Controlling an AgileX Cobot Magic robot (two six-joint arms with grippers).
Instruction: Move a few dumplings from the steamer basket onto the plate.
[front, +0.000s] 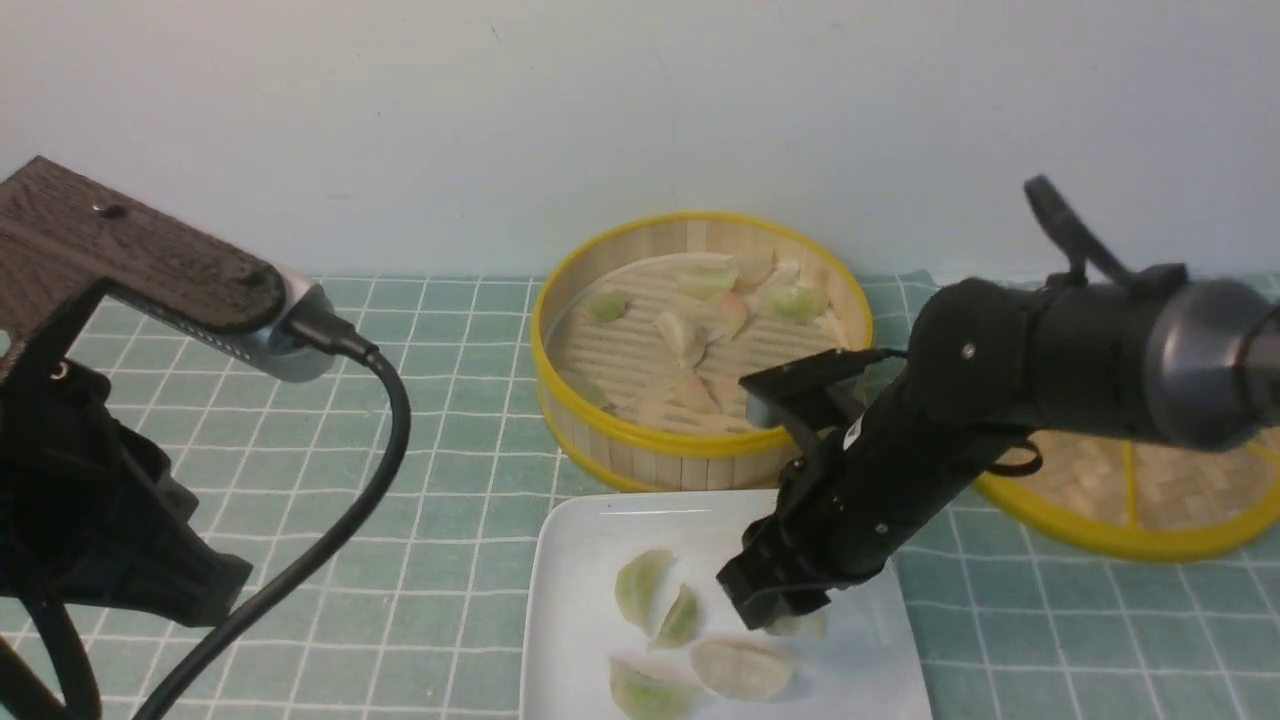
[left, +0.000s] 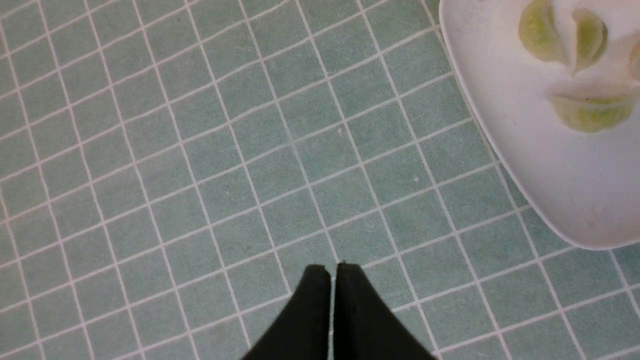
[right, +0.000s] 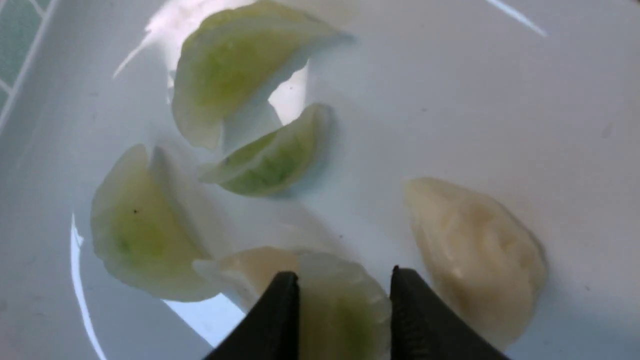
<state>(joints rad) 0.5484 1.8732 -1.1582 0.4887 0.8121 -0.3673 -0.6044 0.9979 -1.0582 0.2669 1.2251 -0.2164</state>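
Note:
The steamer basket (front: 640, 452) stands at the back centre with several dumplings (front: 690, 335) on its slatted floor. The white plate (front: 575, 560) lies in front of it and carries three pale green dumplings (front: 640, 585) and a cream one (front: 740, 668). My right gripper (front: 790, 615) is low over the plate's right part. Its jaws press both sides of a pale dumpling (right: 342, 305) with a green tint. My left gripper (left: 332, 267) is shut and empty above the tablecloth, left of the plate (left: 525, 165).
A flat woven disc with yellow spokes (front: 1150, 500) lies at the right, partly behind my right arm. A green checked cloth (front: 450, 420) covers the table. My left arm (front: 100, 520) and its cable (front: 395, 420) fill the left side. A wall stands just behind the basket.

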